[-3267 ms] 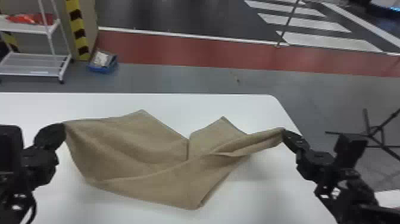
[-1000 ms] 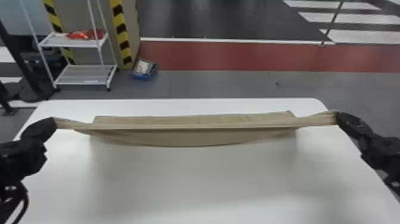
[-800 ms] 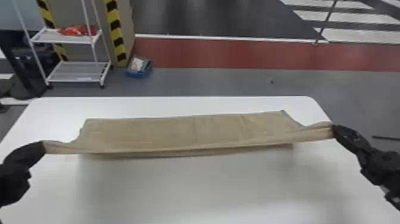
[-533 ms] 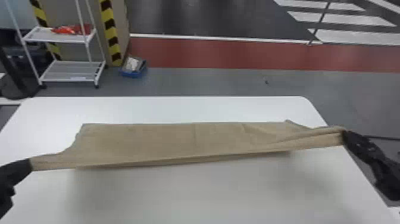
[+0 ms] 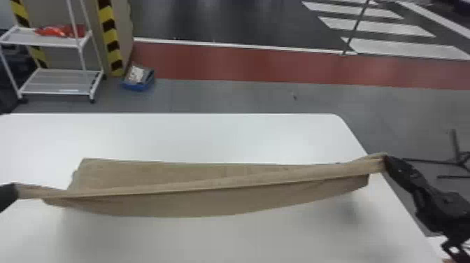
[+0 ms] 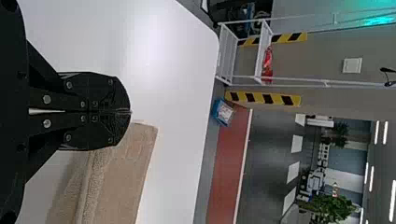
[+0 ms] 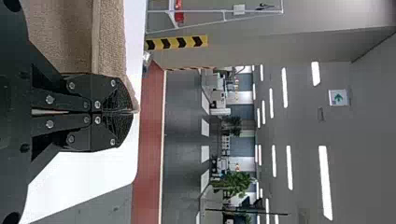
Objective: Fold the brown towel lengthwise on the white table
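White table (image 5: 223, 136): rounded far-right corner. Beyond table: grey floor (image 5: 244, 98), red strip (image 5: 244, 66), dark floor (image 5: 227, 21), white stripes (image 5: 381, 27). White rack (image 5: 59, 82), beyond table, to left; upper shelf bears red item (image 5: 63, 31). Blue bin (image 5: 138, 86), on floor beyond table; whitish contents (image 5: 135, 74). Brown towel (image 5: 196, 203), stretched over table. Left gripper (image 5: 14, 191), at table's left: pinching towel end. Right gripper (image 5: 384, 163), near table's right edge: pinching other end.
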{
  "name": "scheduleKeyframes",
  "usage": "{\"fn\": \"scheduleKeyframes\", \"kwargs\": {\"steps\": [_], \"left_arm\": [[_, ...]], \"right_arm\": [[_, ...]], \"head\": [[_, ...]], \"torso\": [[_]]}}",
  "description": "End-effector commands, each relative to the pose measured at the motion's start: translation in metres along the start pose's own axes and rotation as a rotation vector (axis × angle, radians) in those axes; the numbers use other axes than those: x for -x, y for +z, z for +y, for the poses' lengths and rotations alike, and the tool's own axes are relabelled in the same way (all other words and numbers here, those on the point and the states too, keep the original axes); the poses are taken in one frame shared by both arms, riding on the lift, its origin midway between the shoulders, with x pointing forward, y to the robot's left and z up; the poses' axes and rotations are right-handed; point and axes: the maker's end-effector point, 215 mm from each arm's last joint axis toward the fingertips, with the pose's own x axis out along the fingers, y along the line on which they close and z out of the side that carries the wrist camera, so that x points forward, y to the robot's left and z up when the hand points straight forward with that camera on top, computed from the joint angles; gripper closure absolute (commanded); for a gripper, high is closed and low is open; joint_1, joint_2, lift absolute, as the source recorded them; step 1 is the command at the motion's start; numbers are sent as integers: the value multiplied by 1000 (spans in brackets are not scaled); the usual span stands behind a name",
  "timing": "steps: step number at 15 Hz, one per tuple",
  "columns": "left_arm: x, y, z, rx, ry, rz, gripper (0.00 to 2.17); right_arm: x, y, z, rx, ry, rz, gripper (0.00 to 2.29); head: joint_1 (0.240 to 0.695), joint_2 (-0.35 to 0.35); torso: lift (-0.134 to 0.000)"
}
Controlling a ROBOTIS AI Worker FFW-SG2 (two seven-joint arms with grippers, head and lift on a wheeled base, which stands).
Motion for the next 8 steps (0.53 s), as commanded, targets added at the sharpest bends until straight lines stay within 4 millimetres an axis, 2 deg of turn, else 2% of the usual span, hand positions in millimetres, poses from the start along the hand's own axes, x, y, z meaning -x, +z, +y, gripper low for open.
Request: {"fn": "scheduleKeyframes", "kwargs": {"steps": [1,4,8], "left_arm": [[-28,3,-8,-26,15,9,1706],[-70,1,-19,-61,26,42,1696],[-122,7,-25,-168,93,72,1666]], "right_arm": [[-20,-17,-1,-3,3,40,1592],[-34,-36,-5,-9,0,79,1588],[-36,-52,-14,-27,-32,108,1582]], "head": [[695,-165],[695,-153],[695,-155]], "torso": [[-112],[-112],[-112]]}}
